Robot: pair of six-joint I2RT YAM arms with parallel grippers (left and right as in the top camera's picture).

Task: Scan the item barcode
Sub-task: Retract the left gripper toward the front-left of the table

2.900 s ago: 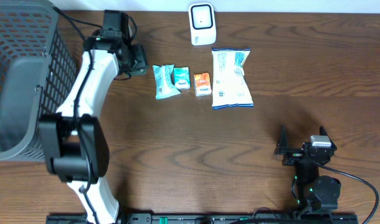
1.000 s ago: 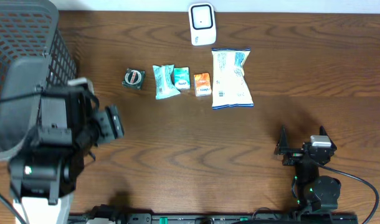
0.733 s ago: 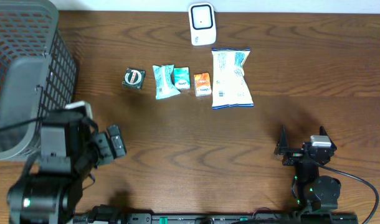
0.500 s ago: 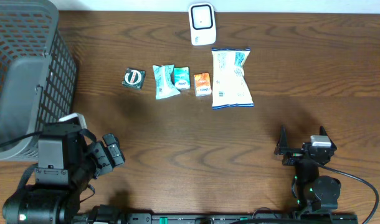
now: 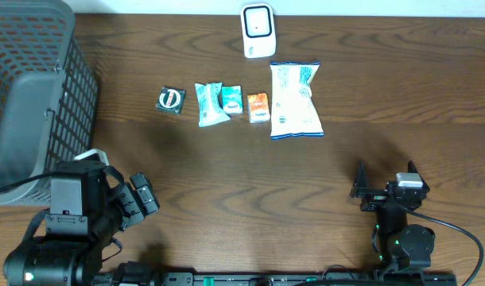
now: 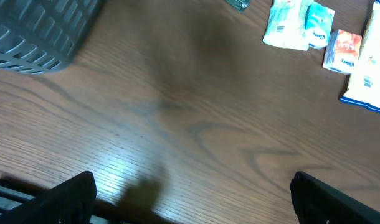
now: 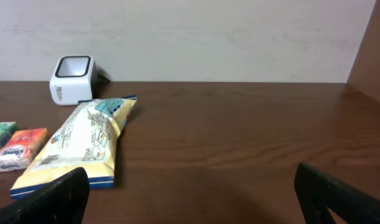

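The grey mesh basket (image 5: 36,87) fills the upper left of the overhead frame. My left gripper (image 6: 193,186) hangs at lower left, jaws spread wide over bare wood with nothing between them. The right gripper (image 7: 191,177), at lower right, is just as wide and empty. The item I'd scan is the white-and-blue snack bag (image 5: 295,99), lying flat at upper centre just below the white scanner (image 5: 258,30). I judge it light, puffy and slick, with contents that crush, so I'd pinch a crimped end seam rather than the belly. I can't make out its barcode from here. In a row to its left lie a blue packet (image 5: 210,103), a teal packet (image 5: 231,100), an orange packet (image 5: 258,107) and, furthest left, a small dark item (image 5: 171,100).
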